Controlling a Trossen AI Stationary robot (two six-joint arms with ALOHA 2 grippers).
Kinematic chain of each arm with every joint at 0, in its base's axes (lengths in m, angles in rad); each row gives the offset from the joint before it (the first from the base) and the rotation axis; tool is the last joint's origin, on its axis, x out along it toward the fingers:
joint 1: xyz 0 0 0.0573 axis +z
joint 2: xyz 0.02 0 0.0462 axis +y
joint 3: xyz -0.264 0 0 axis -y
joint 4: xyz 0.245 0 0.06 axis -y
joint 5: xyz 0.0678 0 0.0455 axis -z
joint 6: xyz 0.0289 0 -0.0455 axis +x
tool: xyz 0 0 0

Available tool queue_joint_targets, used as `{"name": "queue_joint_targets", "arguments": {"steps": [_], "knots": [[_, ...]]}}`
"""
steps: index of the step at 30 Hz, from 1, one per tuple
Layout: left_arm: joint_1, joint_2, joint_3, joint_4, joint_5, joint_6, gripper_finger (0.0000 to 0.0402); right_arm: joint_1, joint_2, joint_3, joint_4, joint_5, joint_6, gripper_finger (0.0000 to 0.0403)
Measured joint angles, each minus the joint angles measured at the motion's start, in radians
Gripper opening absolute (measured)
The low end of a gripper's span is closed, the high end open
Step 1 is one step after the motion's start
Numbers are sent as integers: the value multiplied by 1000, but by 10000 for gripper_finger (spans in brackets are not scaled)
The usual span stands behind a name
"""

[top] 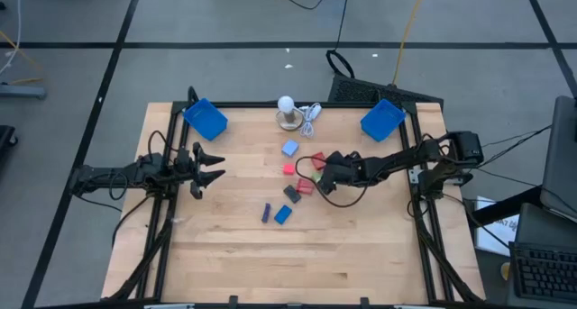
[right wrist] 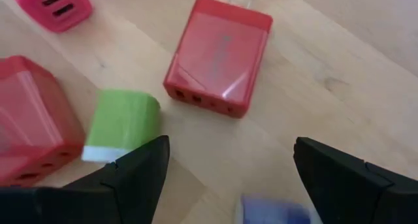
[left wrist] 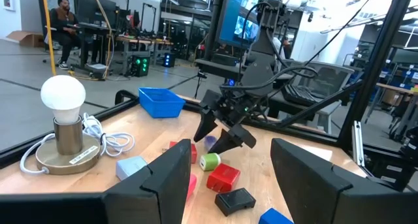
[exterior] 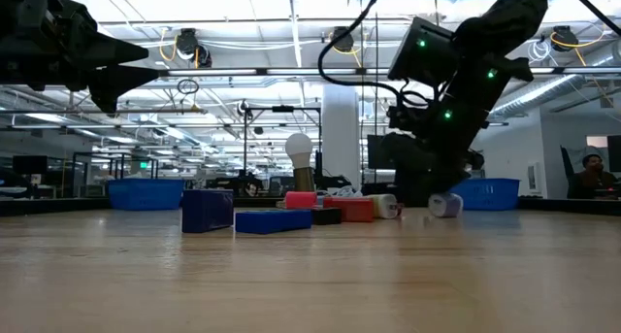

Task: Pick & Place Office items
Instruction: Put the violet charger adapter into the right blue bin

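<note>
The office items lie scattered mid-table: a light blue block, a pink one, red blocks, a green piece, a dark grey block, a blue block and a purple block. My right gripper is open and hangs low over the red and green pieces. A small purple-and-white piece lies on the table between its fingers, untouched as far as shows. My left gripper is open and raised near the table's left edge.
Two blue square trays sit at the far corners. A white bulb on a round base with white cord stands between them at the far edge. The near half of the table is bare wood. People sit in the room beyond.
</note>
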Motion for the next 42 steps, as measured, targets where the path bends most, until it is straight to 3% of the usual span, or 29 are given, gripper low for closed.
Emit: {"name": "queue_joint_targets", "arguments": {"steps": [3,9,21,27,35,42], "knots": [[0,0,0,0,0,0,214,-7,-13,0,-62,-32,-82,304],[0,0,0,0,0,0,214,-35,-112,0,-163,-202,-271,286],[0,0,0,0,-1,0,214,-28,-249,0,-294,-234,-733,276],[0,0,0,0,-1,0,214,-2,-248,0,-385,-247,-737,274],[0,0,0,0,-1,0,214,53,-248,0,-454,-417,-744,265],[0,0,0,0,-1,0,214,112,-248,0,-490,-421,-743,256]]}}
